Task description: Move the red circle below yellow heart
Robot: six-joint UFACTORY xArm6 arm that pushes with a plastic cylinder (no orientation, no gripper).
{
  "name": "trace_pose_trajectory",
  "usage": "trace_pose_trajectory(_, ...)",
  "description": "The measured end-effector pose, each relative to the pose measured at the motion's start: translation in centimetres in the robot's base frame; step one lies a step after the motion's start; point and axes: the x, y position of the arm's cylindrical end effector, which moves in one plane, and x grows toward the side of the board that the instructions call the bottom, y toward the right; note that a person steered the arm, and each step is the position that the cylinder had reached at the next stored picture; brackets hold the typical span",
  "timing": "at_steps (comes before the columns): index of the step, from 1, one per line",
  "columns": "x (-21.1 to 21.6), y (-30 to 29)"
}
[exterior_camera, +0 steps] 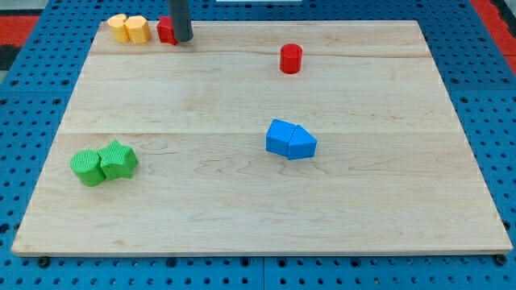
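Observation:
The red circle (291, 59) stands alone near the view's top, right of centre. Two yellow blocks sit at the top left corner: one at the far left looks like the yellow heart (118, 27), with a second yellow block (137, 29) touching its right side. My tip (182, 38) is at the top left, just right of a second red block (166, 31) that it partly hides. The tip is far to the left of the red circle.
Two blue blocks (290, 140) touch each other right of the board's middle. Two green blocks (103, 163) touch each other at the left, lower down. The wooden board (258, 209) lies on a blue pegboard surface.

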Motion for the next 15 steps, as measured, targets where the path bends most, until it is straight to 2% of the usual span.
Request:
trace_pose_trajectory(3,0.0,-1.0)
trace_pose_trajectory(4,0.0,4.1)
trace_pose_trajectory(6,0.3,19.3)
trace_pose_trajectory(7,2.8,23.6)
trace_pose_trajectory(8,4.8,22.4)
trace_pose_trajectory(10,4.8,12.4)
trace_pose_trajectory(11,4.8,11.9)
trace_pose_trajectory(12,6.0,15.8)
trace_pose_trajectory(13,8.4,15.9)
trace_pose_trajectory(15,6.8,7.4)
